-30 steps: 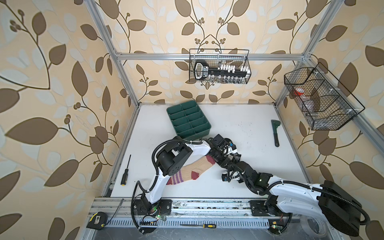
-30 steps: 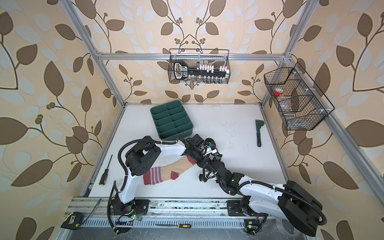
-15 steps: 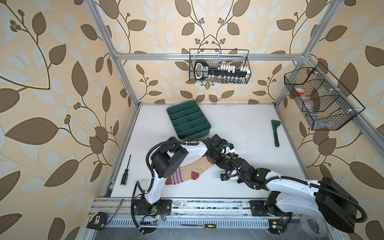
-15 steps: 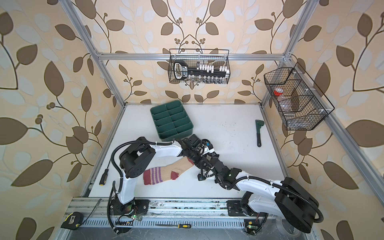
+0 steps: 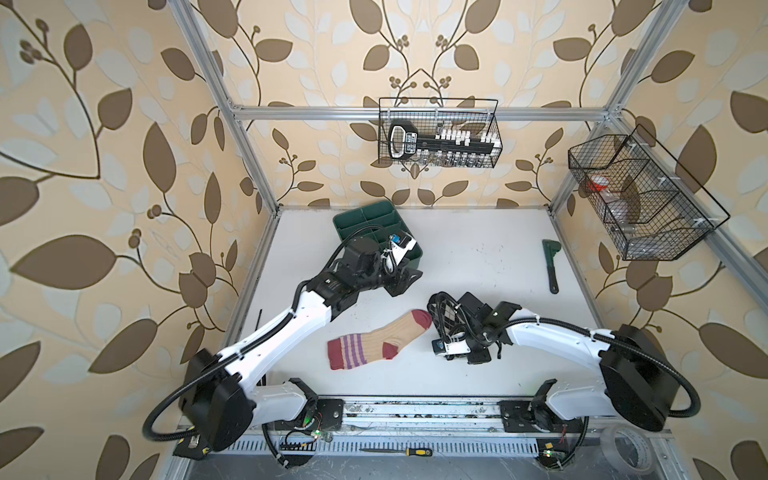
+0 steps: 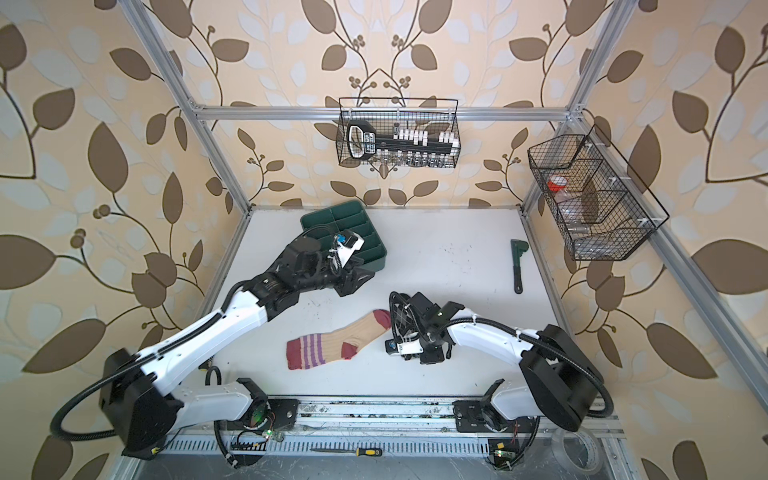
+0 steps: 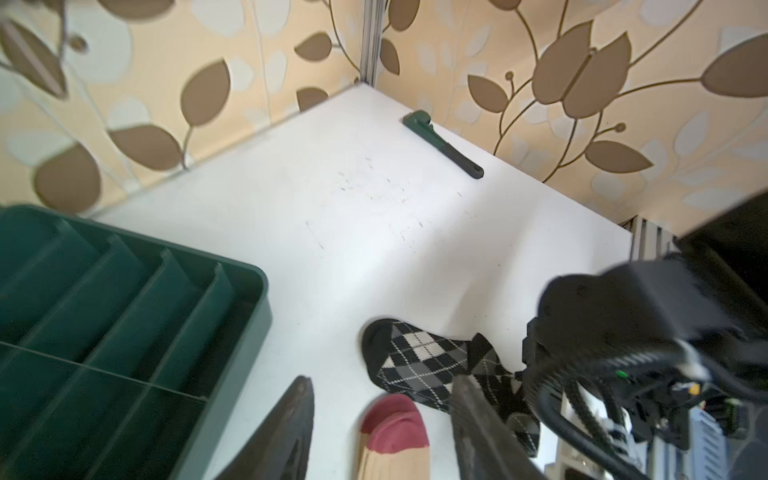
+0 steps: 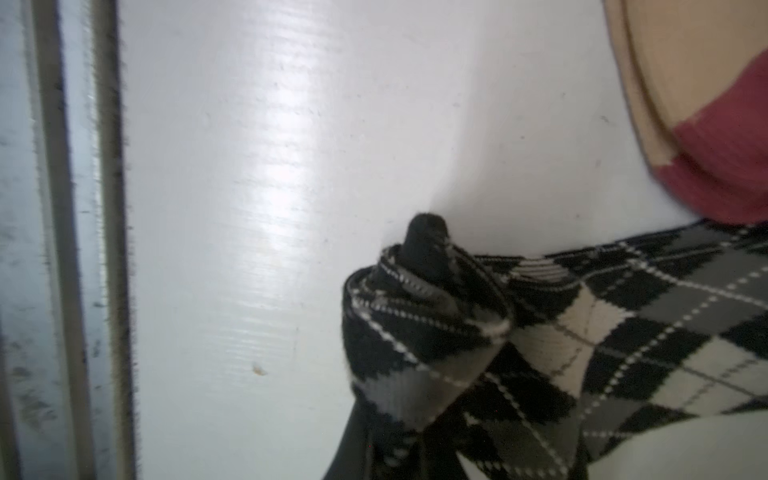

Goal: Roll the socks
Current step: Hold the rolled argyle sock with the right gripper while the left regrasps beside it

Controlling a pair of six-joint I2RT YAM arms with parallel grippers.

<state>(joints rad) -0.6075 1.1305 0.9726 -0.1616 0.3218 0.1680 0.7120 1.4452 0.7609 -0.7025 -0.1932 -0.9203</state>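
The beige sock (image 5: 380, 340) (image 6: 340, 340), with maroon toe, heel and cuff and purple stripes, lies flat near the table's front. Its toe (image 7: 395, 428) lies below my open, empty left gripper (image 5: 404, 279) (image 6: 353, 282) (image 7: 382, 388), which hangs beside the green tray. The black argyle sock (image 5: 445, 312) (image 6: 401, 316) (image 7: 424, 361) (image 8: 540, 332) is bunched just right of that toe. My right gripper (image 5: 451, 328) (image 6: 405, 328) (image 8: 399, 449) is shut on its twisted end; most of its fingers are hidden by fabric.
A green divided tray (image 5: 353, 216) (image 6: 328, 214) (image 7: 249, 282) stands at the back left. A dark green wrench (image 5: 550, 266) (image 6: 517, 266) (image 7: 444, 149) lies near the right wall. Two wire baskets (image 5: 438, 133) (image 5: 640, 199) hang on the walls.
My left gripper has opened and drawn back from the black sock towards the tray. My right gripper has shut on the black sock.
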